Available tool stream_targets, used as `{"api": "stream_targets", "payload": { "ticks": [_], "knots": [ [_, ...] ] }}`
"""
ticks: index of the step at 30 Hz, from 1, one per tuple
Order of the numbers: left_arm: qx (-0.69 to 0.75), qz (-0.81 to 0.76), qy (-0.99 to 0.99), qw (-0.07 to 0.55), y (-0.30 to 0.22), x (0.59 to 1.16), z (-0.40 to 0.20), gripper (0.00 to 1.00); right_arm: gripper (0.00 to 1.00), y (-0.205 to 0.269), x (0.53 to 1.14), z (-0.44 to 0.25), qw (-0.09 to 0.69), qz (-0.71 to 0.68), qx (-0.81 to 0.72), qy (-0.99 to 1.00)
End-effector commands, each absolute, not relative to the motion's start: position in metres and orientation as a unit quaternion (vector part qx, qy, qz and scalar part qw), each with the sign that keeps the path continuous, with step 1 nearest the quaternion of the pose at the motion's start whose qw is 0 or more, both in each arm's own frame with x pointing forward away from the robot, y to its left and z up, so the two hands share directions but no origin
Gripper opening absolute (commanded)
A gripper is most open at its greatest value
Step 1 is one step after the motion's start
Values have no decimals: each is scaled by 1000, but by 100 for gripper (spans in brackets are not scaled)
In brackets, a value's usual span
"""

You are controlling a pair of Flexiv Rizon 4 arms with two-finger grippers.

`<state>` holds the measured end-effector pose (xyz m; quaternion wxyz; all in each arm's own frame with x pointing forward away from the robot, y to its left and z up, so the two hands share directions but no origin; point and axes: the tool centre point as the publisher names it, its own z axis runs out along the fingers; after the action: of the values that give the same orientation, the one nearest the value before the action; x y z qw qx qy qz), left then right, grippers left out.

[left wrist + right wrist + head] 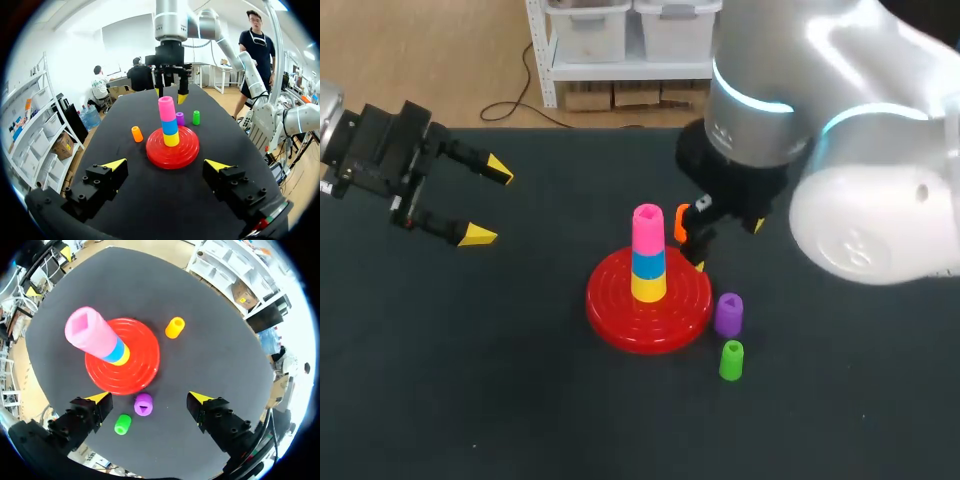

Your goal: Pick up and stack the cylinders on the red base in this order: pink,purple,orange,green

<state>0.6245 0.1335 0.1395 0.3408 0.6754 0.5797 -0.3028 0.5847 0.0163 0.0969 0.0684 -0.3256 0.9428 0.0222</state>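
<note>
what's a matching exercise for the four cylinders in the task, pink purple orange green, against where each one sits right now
Things:
1. pink cylinder
2. purple cylinder
3. orange cylinder
4. green cylinder

Places:
A. on the table, alone, across the red base from the other loose cylinders
B. on top of the stack on the base
C. on the table, just past the purple one, farther from the base
D. on the table, close beside the base's rim

Pairs: 1-B, 2-D, 3-A, 4-C

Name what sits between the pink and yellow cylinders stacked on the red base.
A blue cylinder, under the pink cylinder and on the yellow cylinder; the head and left wrist views show it plainly.
</note>
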Motion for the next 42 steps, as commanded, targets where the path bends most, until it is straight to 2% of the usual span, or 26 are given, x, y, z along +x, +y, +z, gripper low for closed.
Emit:
{"api": "stream_targets", "payload": {
  "ticks": [1,27,42],
  "knots": [
    [676,-303,578,342,134,625,139,100,100,8,583,86,97,37,-331,938],
    [676,-303,578,342,134,625,139,100,100,13,577,88,94,30,-336,937],
    [676,-303,578,342,134,625,139,100,100,8,572,47,44,-3,-313,949]
  ]
}}
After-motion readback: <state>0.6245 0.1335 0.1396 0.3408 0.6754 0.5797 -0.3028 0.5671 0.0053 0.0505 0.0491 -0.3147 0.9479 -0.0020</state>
